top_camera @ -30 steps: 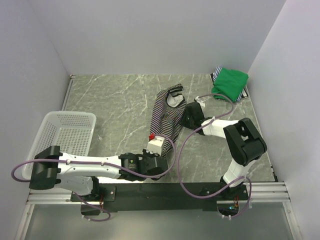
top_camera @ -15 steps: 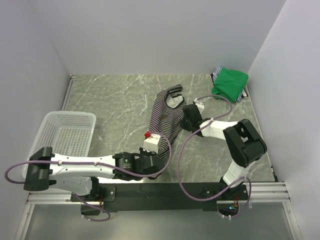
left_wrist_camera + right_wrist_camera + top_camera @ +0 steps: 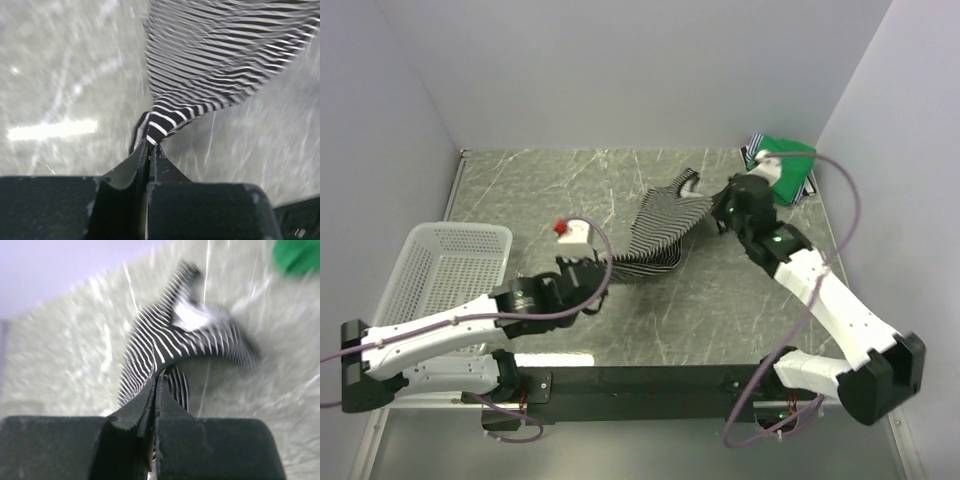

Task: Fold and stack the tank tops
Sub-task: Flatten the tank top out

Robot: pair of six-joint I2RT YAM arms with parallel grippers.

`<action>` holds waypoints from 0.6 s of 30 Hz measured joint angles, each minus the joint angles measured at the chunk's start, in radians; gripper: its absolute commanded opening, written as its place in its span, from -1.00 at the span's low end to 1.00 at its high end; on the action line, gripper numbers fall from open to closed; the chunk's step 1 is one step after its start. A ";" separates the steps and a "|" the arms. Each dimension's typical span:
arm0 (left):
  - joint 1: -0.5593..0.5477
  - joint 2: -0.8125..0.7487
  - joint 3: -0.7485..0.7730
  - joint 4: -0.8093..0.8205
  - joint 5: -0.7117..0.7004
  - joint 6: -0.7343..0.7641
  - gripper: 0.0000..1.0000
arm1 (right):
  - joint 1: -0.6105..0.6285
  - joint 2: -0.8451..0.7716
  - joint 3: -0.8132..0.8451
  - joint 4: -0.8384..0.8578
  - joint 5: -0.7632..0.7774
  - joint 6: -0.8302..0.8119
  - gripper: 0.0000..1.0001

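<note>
The striped tank top (image 3: 660,228) is stretched in the air between my two grippers over the middle of the table. My left gripper (image 3: 601,268) is shut on its lower left corner; the left wrist view shows the striped cloth (image 3: 215,60) fanning out from my closed fingers (image 3: 131,165). My right gripper (image 3: 718,217) is shut on its right edge; the right wrist view shows the striped top (image 3: 160,340) bunched at the fingertips. The green tank top (image 3: 782,167) lies folded in the back right corner, also showing in the right wrist view (image 3: 300,255).
A white mesh basket (image 3: 445,270) stands at the left edge of the marble table (image 3: 550,190). White walls close in the back and both sides. A striped item peeks from under the green top (image 3: 752,146).
Both grippers have lifted and pulled apart. The left moved left and up, the right moved back and right, and the striped top went from crumpled to stretched out between them.
</note>
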 measured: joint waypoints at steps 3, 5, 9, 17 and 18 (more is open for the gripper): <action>0.074 -0.044 0.071 0.003 -0.019 0.078 -0.99 | -0.019 -0.074 0.105 -0.057 0.016 -0.040 -1.00; 0.108 -0.067 0.122 0.012 -0.031 0.129 -0.99 | -0.025 -0.112 0.180 -0.091 0.023 -0.067 -1.00; 0.125 -0.098 0.227 0.066 -0.040 0.235 -0.99 | -0.026 -0.160 0.319 -0.140 0.026 -0.113 -1.00; 0.146 -0.098 0.304 0.229 -0.043 0.403 -0.99 | -0.034 -0.149 0.441 -0.180 0.016 -0.183 -1.00; 0.160 -0.090 0.306 0.252 -0.042 0.420 -0.99 | -0.037 -0.136 0.447 -0.181 0.007 -0.189 -1.00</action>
